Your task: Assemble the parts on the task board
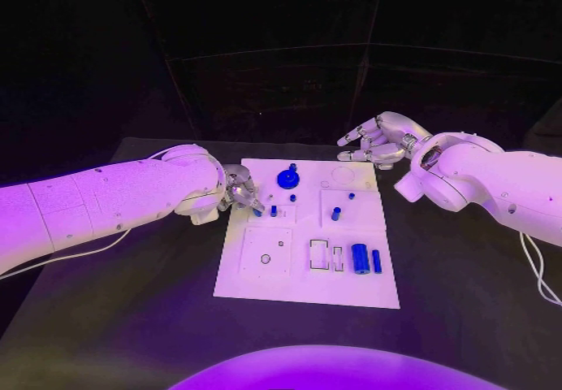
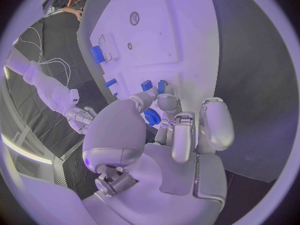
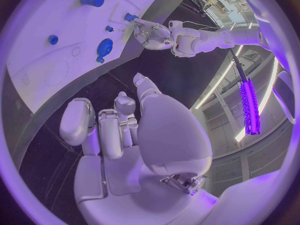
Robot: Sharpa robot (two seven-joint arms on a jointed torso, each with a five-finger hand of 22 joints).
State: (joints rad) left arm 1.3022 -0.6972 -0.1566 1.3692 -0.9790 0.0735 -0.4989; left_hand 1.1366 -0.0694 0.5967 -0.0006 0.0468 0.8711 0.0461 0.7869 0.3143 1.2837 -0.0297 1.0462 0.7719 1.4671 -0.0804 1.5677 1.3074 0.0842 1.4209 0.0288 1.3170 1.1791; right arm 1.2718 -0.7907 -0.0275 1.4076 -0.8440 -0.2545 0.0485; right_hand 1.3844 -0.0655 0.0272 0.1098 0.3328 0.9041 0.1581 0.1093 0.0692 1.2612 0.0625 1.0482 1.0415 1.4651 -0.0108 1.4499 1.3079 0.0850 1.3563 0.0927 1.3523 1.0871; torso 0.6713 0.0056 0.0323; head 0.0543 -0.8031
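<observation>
The white task board [image 1: 267, 280] lies in the middle of the table. On it are a round blue gear [image 1: 288, 179] at the far end, small blue pegs [image 1: 335, 214] mid-board, and a blue cylinder [image 1: 360, 258] beside a blue bar [image 1: 376, 260] near the front right. My left hand [image 1: 240, 193] sits at the board's left edge, its fingertips [image 2: 165, 101] pinching one of two small blue pegs [image 2: 147, 85]. My right hand [image 1: 377, 140] hovers over the board's far right corner, fingers apart and holding nothing [image 3: 119, 130].
Empty rectangular slots [image 1: 318, 253] and a round hole [image 1: 265, 259] mark the board's near half. Black table [image 1: 129, 309] surrounds the board on all sides. The right wrist view shows the gear [image 3: 105, 47] and my left hand [image 3: 153, 34] across the board.
</observation>
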